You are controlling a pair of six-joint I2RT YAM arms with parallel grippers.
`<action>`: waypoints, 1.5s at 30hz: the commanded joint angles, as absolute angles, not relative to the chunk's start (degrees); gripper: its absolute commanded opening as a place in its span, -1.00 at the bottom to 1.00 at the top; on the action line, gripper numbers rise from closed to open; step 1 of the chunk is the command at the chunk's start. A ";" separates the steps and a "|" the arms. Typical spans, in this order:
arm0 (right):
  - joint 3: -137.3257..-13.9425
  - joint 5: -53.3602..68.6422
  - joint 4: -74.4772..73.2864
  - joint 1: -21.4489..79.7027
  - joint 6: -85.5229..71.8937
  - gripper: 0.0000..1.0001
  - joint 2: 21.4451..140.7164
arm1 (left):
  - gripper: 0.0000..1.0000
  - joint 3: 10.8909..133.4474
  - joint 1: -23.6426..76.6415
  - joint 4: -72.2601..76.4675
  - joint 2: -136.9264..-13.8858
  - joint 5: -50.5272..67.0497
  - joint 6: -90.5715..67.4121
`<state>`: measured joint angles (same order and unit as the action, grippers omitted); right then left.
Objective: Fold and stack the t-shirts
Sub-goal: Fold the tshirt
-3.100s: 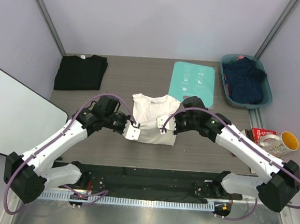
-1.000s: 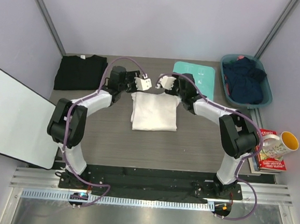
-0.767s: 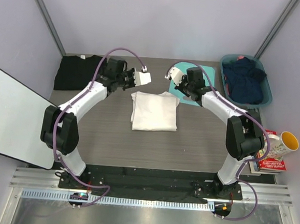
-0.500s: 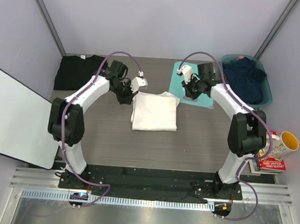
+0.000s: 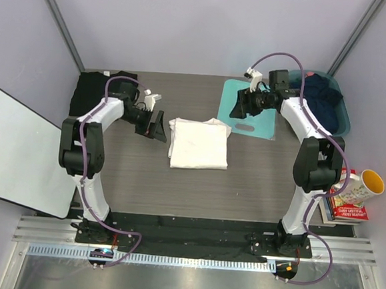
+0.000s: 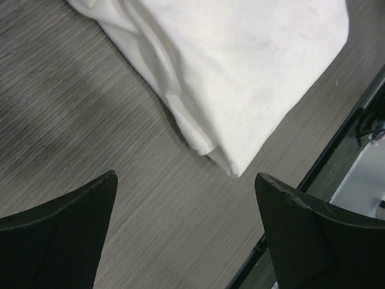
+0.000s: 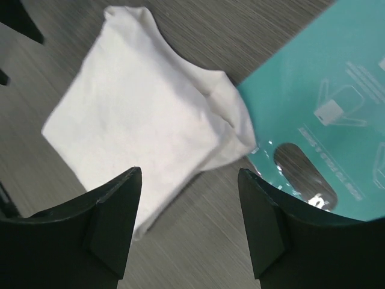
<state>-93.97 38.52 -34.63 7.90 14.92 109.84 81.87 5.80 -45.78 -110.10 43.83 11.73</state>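
From above we see the white t-shirt (image 5: 198, 143) folded in the middle of the counter (image 5: 144, 174), and the black t-shirt (image 5: 87, 92) at the far-left corner, partly behind the left arm (image 5: 109, 108). Our wrist views show the left gripper (image 6: 186, 198) and right gripper (image 7: 189, 205) spread and empty, and the white corner meeting the teal board (image 7: 289, 96).

The white t-shirt (image 5: 198, 143) lies folded on table (image 5: 257, 180) (black t-shirt (image 5: 89, 86) far left).

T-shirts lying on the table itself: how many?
2: white t-shirt folded at centre, black t-shirt at the far-left corner. Dark clothes in the basket may include more.
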 commanded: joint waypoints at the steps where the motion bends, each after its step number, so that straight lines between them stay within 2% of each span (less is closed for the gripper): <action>1: -93.43 50.70 -28.04 9.40 4.13 0.35 110.91 | 0.94 79.63 6.68 -37.19 -109.77 49.22 3.00; 5: -92.73 53.35 -27.69 11.16 4.74 0.25 111.62 | 0.99 77.53 6.86 -32.09 -111.88 48.08 -1.12; 9: -91.76 53.01 -29.52 13.88 12.45 0.31 110.22 | 1.00 73.66 7.29 -25.06 -112.15 44.59 -5.53; 10: -91.15 52.13 -31.62 14.93 15.35 0.44 109.43 | 1.00 72.87 7.38 -22.61 -111.97 44.30 -6.23; 14: -84.83 38.90 -35.42 21.69 38.71 0.69 103.81 | 0.99 70.41 8.00 -19.60 -110.57 40.70 -7.56; 16: -79.30 34.04 -35.33 23.81 51.89 0.93 100.56 | 1.00 69.79 8.09 -18.73 -110.04 37.81 -8.70; 17: -77.19 32.27 -34.64 24.78 55.51 0.99 99.33 | 0.99 69.79 8.00 -18.63 -110.13 36.92 -8.88; 21: -68.31 25.07 -27.44 30.13 65.82 0.99 94.40 | 1.00 69.43 8.00 -18.55 -109.43 33.67 -9.40; 31: -59.50 9.69 -9.94 46.03 71.01 0.99 92.28 | 0.99 67.77 8.00 -16.17 -108.63 33.66 -9.76; 37: -60.38 6.77 -6.33 52.02 68.65 0.99 95.45 | 1.00 67.06 7.03 -15.38 -107.58 33.84 -10.19; 45: -58.80 7.73 -3.44 54.49 63.39 0.99 97.72 | 1.00 66.97 4.40 -13.98 -107.22 35.15 -11.07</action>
<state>-59.35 7.94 -7.57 53.54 66.89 96.68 67.48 6.04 -15.49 -108.71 36.42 -10.26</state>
